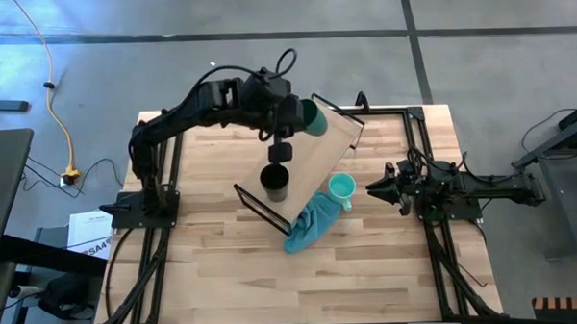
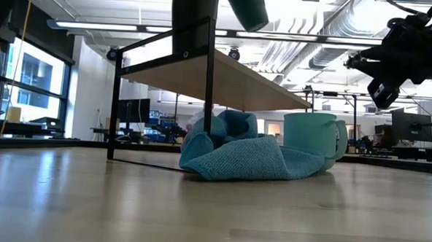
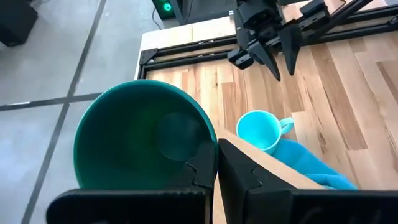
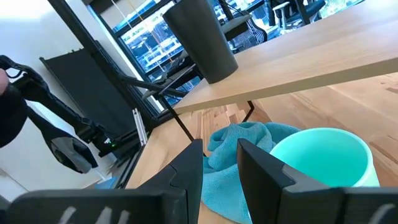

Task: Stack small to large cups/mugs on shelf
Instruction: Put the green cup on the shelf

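Note:
My left gripper [image 3: 217, 165] is shut on the dark green cup [image 1: 313, 118] above the far end of the shelf [image 1: 317, 161], a light-wood board on black legs. The black cup [image 1: 275, 182] stands upright on the shelf's near part. The mint mug [image 1: 341, 188] stands on the table beside the shelf, against the teal cloth [image 1: 308, 224]. My right gripper [image 1: 374, 189] hovers open and empty just right of the mug, fingers pointing at it [image 4: 323, 155]. My left gripper pinches the green cup's rim [image 3: 216, 144], one finger inside the cup [image 3: 202, 167] and one outside [image 3: 239, 169]. The cup is lifted clear above the shelf and tilted, as the low view [image 2: 246, 7] shows.
The teal cloth [image 2: 236, 155] lies bunched on the table at the shelf's near right corner, partly under the board [image 2: 225, 74]. Black frame rails [image 1: 418, 148] run along the table's far and right sides. Bare tabletop [image 1: 302, 287] lies toward the near edge.

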